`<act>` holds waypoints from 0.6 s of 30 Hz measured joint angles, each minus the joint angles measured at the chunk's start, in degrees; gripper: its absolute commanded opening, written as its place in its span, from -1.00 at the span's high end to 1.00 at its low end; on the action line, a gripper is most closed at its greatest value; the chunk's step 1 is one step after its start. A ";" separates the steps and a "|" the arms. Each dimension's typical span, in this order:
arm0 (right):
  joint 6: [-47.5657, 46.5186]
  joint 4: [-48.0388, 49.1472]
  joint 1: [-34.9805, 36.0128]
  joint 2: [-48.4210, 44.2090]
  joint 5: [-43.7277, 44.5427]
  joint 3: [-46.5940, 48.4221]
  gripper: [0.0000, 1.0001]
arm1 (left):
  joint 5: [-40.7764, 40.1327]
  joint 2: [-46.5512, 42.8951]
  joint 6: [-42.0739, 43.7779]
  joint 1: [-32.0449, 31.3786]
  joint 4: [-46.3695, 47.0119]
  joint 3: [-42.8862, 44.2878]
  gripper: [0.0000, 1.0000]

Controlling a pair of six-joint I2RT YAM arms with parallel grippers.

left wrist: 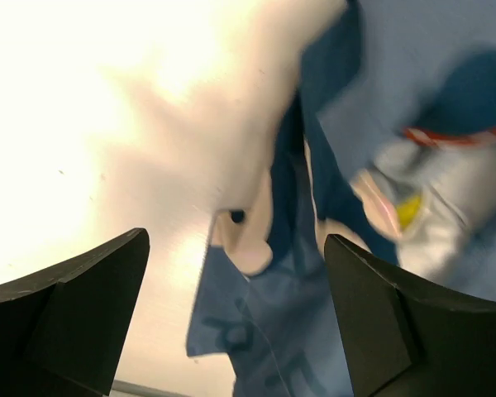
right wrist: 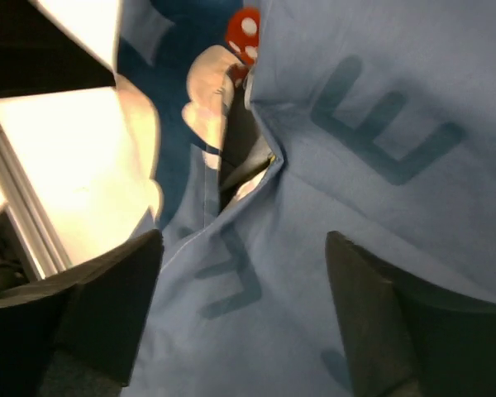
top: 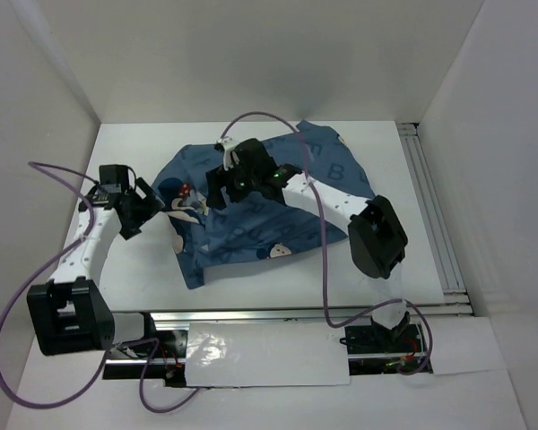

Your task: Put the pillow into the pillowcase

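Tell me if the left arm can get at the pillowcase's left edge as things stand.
Probably yes. The left gripper is open at the pillowcase's left edge, fabric lying between its fingers in the wrist view. The right gripper hangs over the middle, out of the way.

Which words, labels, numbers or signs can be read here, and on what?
"B": one printed letter on the pillowcase, top view, far right.
"E": one large printed letter on the pillowcase, right wrist view, tilted.
Other letters on the fabric: folded or blurred, not readable.
No brand, number or sign readable elsewhere.
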 measured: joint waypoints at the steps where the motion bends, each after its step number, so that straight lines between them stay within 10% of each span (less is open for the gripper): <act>1: 0.07 0.22 -0.33 -0.81 -0.04 -0.44 -0.91 | 1.03 -1.73 -0.17 0.11 0.00 -0.61 -1.00; 10: 0.46 1.55 -9.73 -20.41 7.17 -15.21 -1.00 | 4.28 -5.09 -1.57 0.48 2.60 -1.77 -1.00; 18: 1.97 1.95 -20.44 -15.30 9.81 -18.21 -0.90 | 8.63 -3.72 -1.31 0.81 6.05 -6.71 -1.00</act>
